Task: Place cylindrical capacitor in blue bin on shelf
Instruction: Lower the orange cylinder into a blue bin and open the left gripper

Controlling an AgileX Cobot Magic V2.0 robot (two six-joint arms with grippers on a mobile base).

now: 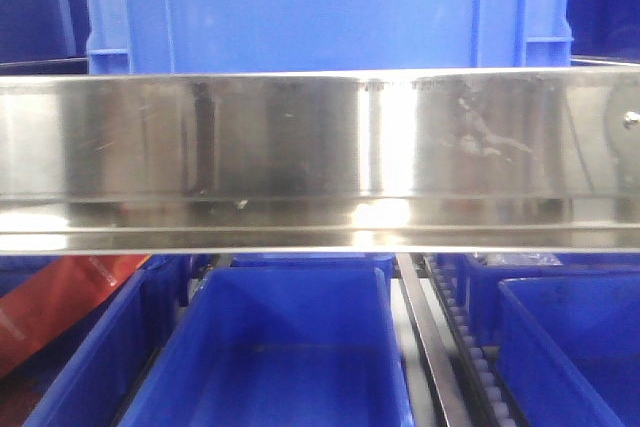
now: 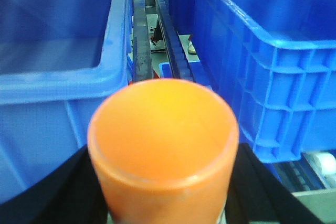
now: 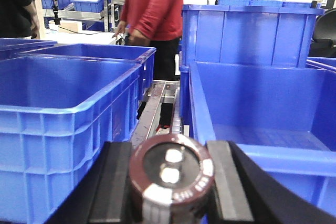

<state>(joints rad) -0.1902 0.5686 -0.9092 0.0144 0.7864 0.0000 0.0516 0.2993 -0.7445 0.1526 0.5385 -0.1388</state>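
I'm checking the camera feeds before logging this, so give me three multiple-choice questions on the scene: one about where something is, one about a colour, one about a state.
1. Where is the cylindrical capacitor?
A. In a blue bin
B. Between the fingers of the right hand
C. On the floor

2. What colour is the cylinder in the left hand?
A. Orange
B. Green
C. White

3. The blue bin left of the capacitor is:
A. Lidded
B. Tipped over
C. Open-topped

Answers: 1 B, black fingers flank it; 2 A, orange fills the left wrist view; 3 C, its inner wall shows.
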